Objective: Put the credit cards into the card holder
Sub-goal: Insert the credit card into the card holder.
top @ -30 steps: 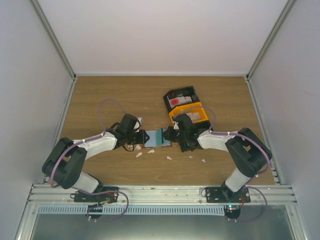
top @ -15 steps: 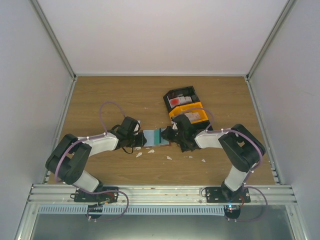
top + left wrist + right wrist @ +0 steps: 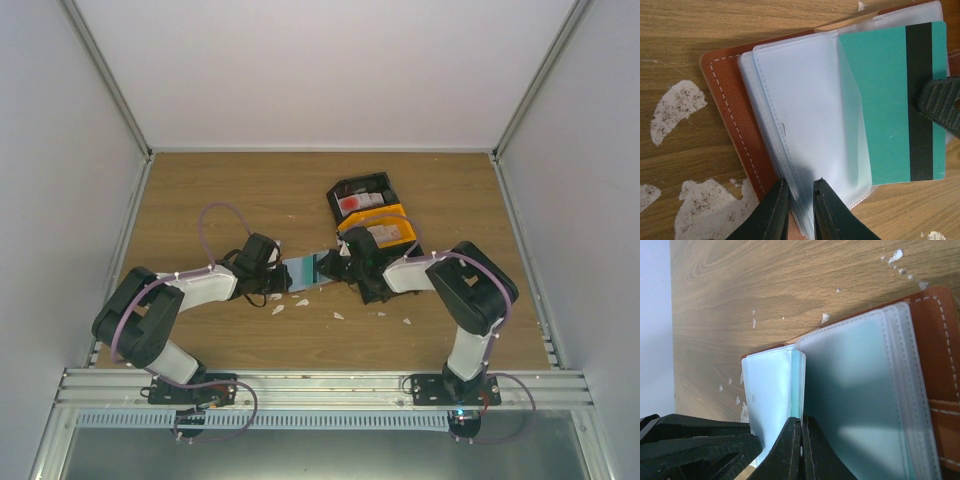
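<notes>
As the right arm has swung its elbow inward over the last second, its wrist has advanced leftward across the table, while the left arm has drawn back slightly. The card holder lies open between the two wrists, left of the yellow bin, and has shifted a little leftward with the push. The teal card has travelled with the right gripper, whose jaws are clamped flat on the card's striped end. The card's leading edge now sits under a clear sleeve, so insertion is judged begun but incomplete (most of the card remains exposed). The left gripper has narrowed its jaws onto the lower edge of the sleeve pages; it reads as a pinch steadying the holder. Judgement: the brace is now in place, and the card needs further travel to seat. More cards wait in the bins. White scraps lie nearby, untouched.
</notes>
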`<state>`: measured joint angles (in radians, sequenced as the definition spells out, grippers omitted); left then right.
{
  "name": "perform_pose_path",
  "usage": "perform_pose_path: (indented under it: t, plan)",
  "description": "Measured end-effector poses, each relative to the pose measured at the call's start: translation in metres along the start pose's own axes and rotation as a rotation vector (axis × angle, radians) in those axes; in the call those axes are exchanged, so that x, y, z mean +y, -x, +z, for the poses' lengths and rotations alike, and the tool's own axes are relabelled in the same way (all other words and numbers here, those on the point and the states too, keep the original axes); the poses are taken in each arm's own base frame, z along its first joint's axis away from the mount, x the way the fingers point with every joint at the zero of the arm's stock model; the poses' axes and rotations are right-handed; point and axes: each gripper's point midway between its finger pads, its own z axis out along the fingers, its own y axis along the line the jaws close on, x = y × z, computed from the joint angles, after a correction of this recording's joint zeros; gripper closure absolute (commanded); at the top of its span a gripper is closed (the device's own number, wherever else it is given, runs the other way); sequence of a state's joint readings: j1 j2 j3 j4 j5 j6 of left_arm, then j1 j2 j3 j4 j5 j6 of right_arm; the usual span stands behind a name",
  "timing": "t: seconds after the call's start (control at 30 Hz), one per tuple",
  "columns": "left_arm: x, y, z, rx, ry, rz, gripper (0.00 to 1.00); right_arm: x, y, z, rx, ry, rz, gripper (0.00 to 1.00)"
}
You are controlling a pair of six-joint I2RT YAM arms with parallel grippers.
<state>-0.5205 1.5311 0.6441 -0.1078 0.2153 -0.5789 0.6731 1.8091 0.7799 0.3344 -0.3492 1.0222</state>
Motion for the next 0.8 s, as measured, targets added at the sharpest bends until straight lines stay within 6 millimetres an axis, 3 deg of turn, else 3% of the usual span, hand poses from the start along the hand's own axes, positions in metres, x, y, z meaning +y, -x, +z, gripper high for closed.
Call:
perform_pose_path:
  t: [0.8]
  plan:
    - [0.0071, 0.0098, 0.0002, -0.016, -0.012, -0.068, 0.78, 0.0054, -0.0057, 0.0071, 0.049, -0.006, 0.023, 1.00]
